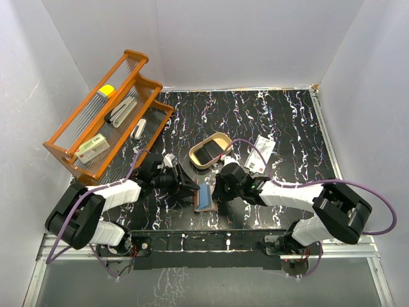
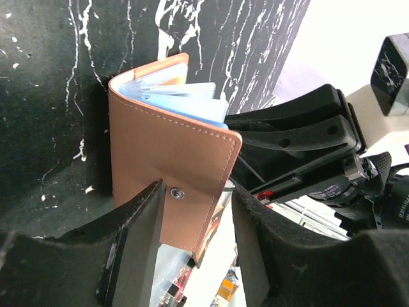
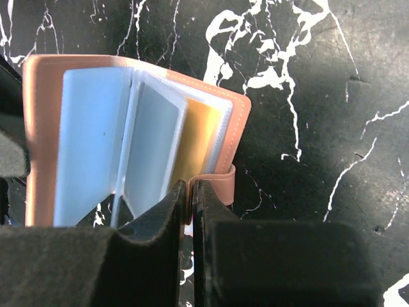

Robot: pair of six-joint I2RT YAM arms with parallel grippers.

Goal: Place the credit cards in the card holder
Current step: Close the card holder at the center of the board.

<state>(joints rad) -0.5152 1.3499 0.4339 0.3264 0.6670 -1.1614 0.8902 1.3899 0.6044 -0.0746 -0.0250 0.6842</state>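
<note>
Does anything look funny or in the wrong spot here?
Yes. The white card with red print lies alone on the black marbled table, beside the tan oval tray. It is away from the reddish-brown leather card holder, whose clear pockets stand fanned open.

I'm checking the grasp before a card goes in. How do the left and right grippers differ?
The left gripper has its fingers apart, astride the brown leather cover of the card holder; the right gripper has its fingers pressed together. The left gripper faces the holder's outside, the right gripper its open side with the clear pockets. Both are at the card holder.
</note>
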